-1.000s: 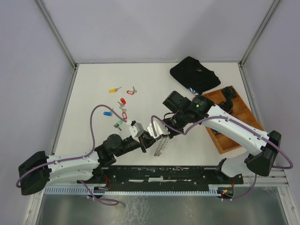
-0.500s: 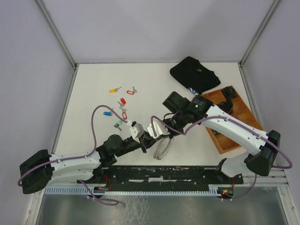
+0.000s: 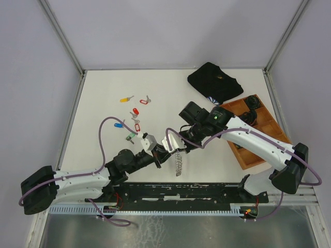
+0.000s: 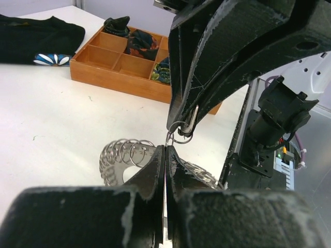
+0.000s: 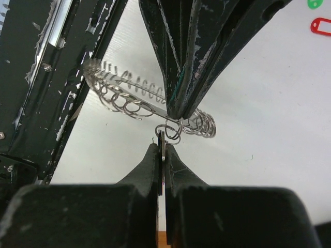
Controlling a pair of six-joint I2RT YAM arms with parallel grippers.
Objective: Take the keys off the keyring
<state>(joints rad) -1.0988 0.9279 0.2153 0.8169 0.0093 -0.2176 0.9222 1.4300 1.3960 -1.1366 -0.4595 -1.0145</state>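
Note:
The keyring [image 3: 178,163], a silvery ring fringed with small split rings, hangs between my two grippers near the table's front middle. My left gripper [image 3: 163,153] is shut on it; in the left wrist view the jaws [image 4: 165,151] are closed, with the ring's coils [image 4: 124,155] behind them. My right gripper [image 3: 177,144] is shut on a thin metal key [image 5: 163,147] that is linked by a small split ring [image 5: 173,132] to the keyring [image 5: 129,90]. Several loose keys lie at the left: yellow [image 3: 124,99], red [image 3: 144,101], blue [image 3: 118,124], green [image 3: 130,137].
A wooden compartment tray [image 3: 239,155] with dark items stands at the right, also in the left wrist view [image 4: 119,85]. A black folded cloth [image 3: 214,81] lies at the back right. The arms' black base rail [image 3: 181,191] runs along the near edge.
The keyring has swung from a wide loop to hanging narrow and edge-on. Both grippers have barely moved, still closed.

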